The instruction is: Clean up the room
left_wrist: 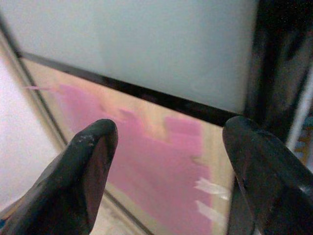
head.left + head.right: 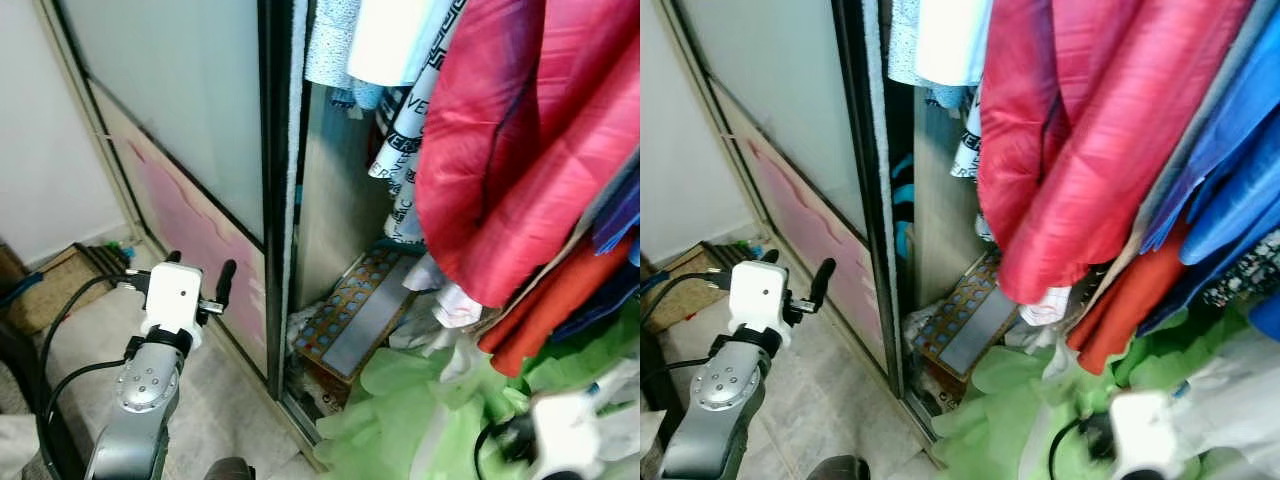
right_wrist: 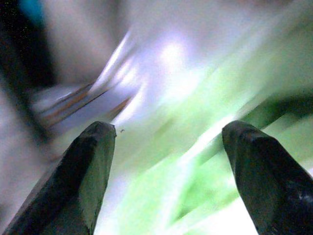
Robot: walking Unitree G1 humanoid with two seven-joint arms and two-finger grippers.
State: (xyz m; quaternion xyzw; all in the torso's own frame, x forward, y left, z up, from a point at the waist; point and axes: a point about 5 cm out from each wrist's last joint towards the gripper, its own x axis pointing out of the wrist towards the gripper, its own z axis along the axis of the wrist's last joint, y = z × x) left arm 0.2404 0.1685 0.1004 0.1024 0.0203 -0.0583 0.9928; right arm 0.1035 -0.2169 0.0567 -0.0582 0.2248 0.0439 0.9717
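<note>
Right gripper [image 3: 166,142]: raised, fingers spread with nothing between them; just ahead lies green fabric [image 2: 420,410], badly blurred.
Left gripper [image 2: 200,275]: raised, fingers parted and empty, facing the sliding door [image 2: 190,130].
Sliding door: frosted pane above, pink-patterned panel [image 1: 146,147] below; its dark frame [image 2: 275,200] stands between the left gripper and the wardrobe opening.
Wardrobe floor: beyond the green fabric, a perforated board [image 2: 350,310] leans among crumpled white cloth [image 2: 445,300].
Hanging above: a red garment [image 2: 510,150], a black-and-white printed one [image 2: 405,140], blue ones [image 2: 1230,160].
Floor beside left arm: what may be a woven basket [image 2: 55,285].

Silver left arm [image 2: 135,405] (black cables), white wrist.
</note>
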